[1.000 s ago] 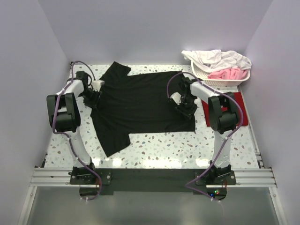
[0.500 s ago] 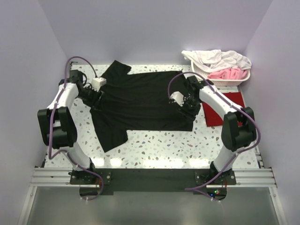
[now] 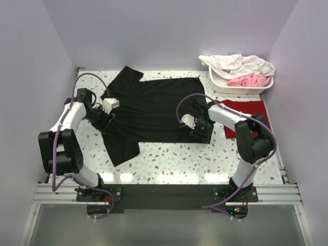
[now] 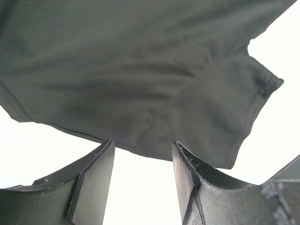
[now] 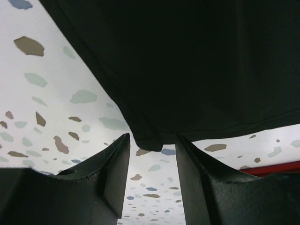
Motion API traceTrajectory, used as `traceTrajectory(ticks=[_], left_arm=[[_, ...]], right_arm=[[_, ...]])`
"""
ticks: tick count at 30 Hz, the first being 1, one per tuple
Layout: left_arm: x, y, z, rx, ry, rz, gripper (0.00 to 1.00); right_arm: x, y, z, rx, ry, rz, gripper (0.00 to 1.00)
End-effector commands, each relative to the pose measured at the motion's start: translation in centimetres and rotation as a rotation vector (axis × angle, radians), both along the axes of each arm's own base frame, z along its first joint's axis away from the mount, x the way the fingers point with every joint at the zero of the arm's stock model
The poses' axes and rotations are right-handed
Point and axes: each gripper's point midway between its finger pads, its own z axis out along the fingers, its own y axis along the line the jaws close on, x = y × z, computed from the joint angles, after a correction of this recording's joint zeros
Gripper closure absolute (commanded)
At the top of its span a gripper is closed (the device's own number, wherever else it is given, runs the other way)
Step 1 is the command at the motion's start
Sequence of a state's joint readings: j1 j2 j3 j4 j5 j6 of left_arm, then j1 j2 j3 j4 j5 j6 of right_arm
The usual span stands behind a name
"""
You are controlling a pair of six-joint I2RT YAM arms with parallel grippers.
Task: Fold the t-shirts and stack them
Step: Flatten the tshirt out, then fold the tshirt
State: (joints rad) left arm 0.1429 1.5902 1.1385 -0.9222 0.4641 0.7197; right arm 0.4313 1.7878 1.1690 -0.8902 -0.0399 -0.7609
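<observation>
**Both arms pulled in to the black shirt's near edge**

Watching from my remote station, I saw that within a second both arms had swung toward the front of the table (image 3: 169, 156). The left gripper (image 4: 142, 143) had slid a little nearer along the collar side of the black t-shirt (image 3: 151, 107). The right gripper (image 5: 152, 137) had travelled down the hem to its near corner. Both elbows had dropped back toward the bases, which uncovered more of the dark red t-shirt (image 3: 248, 107). It lay flat at the right, just beside the black one's hem and partly under the right arm. The hem's near corner had crept slightly leftward.

At the far right corner stood a white basket (image 3: 233, 89). A white cloth (image 3: 236, 64) was heaped in it and spilled over the rim, with a pink cloth (image 3: 249, 80) next to it. Neither had shifted.

The black t-shirt lay spread across the middle of the table, collar side left and hem right. One sleeve pointed away and the other toward the near edge, and the cloth was mildly rippled. In the left wrist view the jaws stood apart over bare table, gripping nothing, with the near sleeve and the shirt's edge just ahead. In the right wrist view the jaws were likewise parted. A small folded corner of the hem sat between the fingertips, unpinched.
</observation>
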Motion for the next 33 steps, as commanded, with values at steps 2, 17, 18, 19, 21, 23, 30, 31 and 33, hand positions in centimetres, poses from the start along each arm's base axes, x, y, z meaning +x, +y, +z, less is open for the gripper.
traceTrajectory(ticks=[2,17,18,19,21,23,30,31,33], left_arm=[[-1.0,-0.4,0.5,0.049,-0.074,-0.098,0.43],[-4.9,-2.2,-4.1,0.239,-0.108,-0.35,0.41],[-5.1,-2.2,-4.3,0.241,-0.096,-0.355,0.41],[-5.3,-2.1,-4.5,0.242,-0.087,-0.365,0.4],[-6.0,-2.1,-4.9,0.246,-0.068,-0.39,0.4],[-6.4,-2.2,-5.1,0.258,-0.068,-0.414,0.38],[-8.7,-1.8,-7.6,0.287,-0.005,-0.442,0.37],[-8.9,-1.8,-7.9,0.289,0.004,-0.445,0.37],[-9.3,-1.8,-8.5,0.295,0.017,-0.453,0.39]], right_arm=[[0.5,0.1,-1.4,-0.021,-0.032,0.03,0.53],[-0.2,-0.9,-1.5,-0.063,-0.052,0.048,0.54],[-0.2,-0.9,-1.4,-0.063,-0.053,0.048,0.53],[-0.2,-0.9,-1.1,-0.061,-0.057,0.048,0.53],[-0.1,-0.9,-0.5,-0.061,-0.068,0.05,0.53],[-0.1,-0.9,0.2,-0.061,-0.069,0.052,0.53],[-0.6,-0.9,1.5,-0.05,-0.066,0.043,0.5],[-0.8,-0.9,1.5,-0.049,-0.06,0.043,0.5],[-0.9,-0.9,1.4,-0.048,-0.053,0.039,0.5]])
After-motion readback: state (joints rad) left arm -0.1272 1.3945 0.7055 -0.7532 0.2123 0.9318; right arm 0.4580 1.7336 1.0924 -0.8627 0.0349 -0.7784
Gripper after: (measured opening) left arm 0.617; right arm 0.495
